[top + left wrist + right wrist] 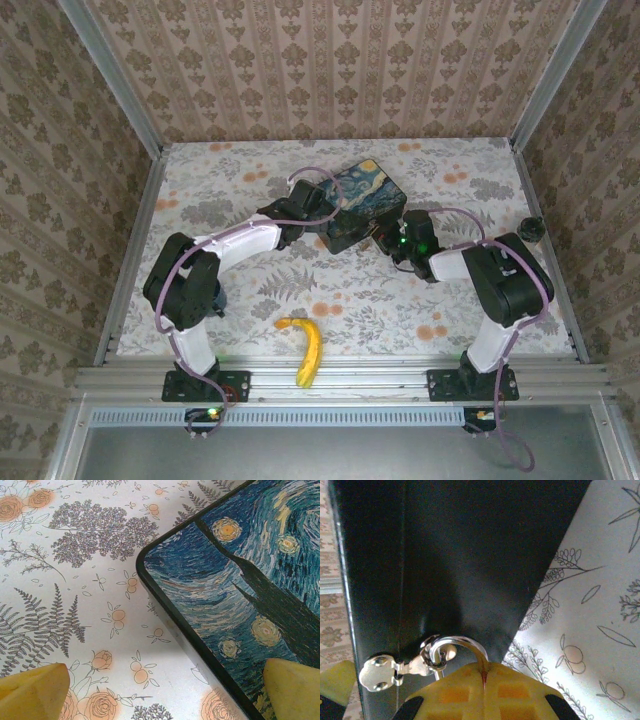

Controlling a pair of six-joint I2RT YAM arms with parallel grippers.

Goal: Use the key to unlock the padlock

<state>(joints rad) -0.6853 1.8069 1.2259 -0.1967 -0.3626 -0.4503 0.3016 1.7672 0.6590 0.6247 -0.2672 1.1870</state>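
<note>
Silvery and thin, the U-shaped shackle of the tiny padlock (pixel 465 641) hooks the hasp on the dark painted tin box (pixel 470 555). Your right gripper (pixel 483 676), pinched shut, hides its body. In the left wrist view, your left gripper (pixel 165 692) gapes wide across the box's corner. From above, a yellow banana (pixel 305 352) lies well apart.

- Tin box (pixel 362 205): it rests on the table (pixel 200 190), between my two grippers. One corner sits in the gap between the left gripper's (pixel 165 695) jaws.
- Padlock (pixel 464 643): shackle right at the tips of the right gripper's (pixel 483 680) jaws, threaded through the hasp (pixel 415 667) on the box wall ahead.
- Banana (pixel 305 352): well behind both sets of jaws, at the table's near edge.
</note>
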